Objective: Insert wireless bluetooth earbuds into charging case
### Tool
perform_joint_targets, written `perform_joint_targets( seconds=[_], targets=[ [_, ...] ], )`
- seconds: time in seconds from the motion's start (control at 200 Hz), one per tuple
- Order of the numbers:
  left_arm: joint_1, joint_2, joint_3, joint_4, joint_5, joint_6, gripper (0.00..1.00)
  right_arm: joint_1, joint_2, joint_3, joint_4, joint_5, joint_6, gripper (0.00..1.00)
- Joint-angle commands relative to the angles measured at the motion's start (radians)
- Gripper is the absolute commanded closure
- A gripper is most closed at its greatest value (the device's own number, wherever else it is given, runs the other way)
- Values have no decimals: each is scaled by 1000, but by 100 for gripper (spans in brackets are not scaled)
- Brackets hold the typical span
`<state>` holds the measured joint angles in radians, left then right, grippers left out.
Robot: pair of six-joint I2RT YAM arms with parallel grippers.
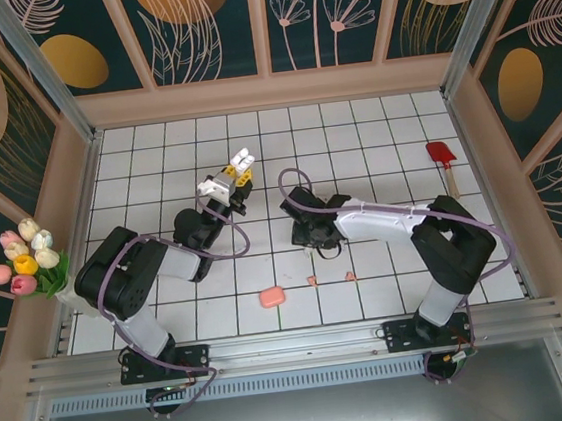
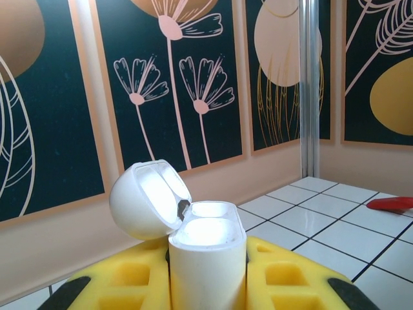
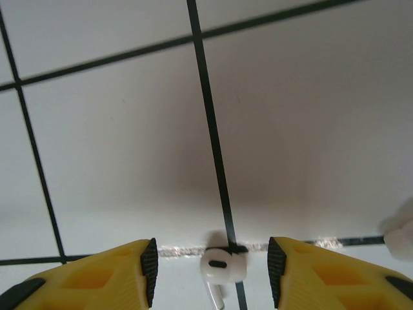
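Our left claw (image 1: 237, 171) clamps the open case (image 2: 208, 248) upright to receive; our right claw (image 3: 211, 272), half-wide, straddles an earbud (image 3: 222, 266).

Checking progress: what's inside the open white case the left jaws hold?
The white case, lid flipped back, shows glossy white lining at its mouth; the wells' depths are hidden behind its near rim.

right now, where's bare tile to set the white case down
Bare tiles run along the peach back wall, left of the red spatula. Crowded: near centre, around the salmon-pink rounded case, two pink earbuds and the right tool.
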<state>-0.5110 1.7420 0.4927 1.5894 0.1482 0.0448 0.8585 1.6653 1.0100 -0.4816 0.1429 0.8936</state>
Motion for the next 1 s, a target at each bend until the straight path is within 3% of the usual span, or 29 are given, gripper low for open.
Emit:
perform_joint_targets(
  seconds=[0.0, 0.991],
  targets=[
    [-4, -1, -18, 242, 8, 20, 100, 20, 0, 2, -41, 29, 87, 49],
    [-5, -49, -51, 242, 22, 22, 100, 39, 106, 4, -4, 31, 132, 52]
  ],
)
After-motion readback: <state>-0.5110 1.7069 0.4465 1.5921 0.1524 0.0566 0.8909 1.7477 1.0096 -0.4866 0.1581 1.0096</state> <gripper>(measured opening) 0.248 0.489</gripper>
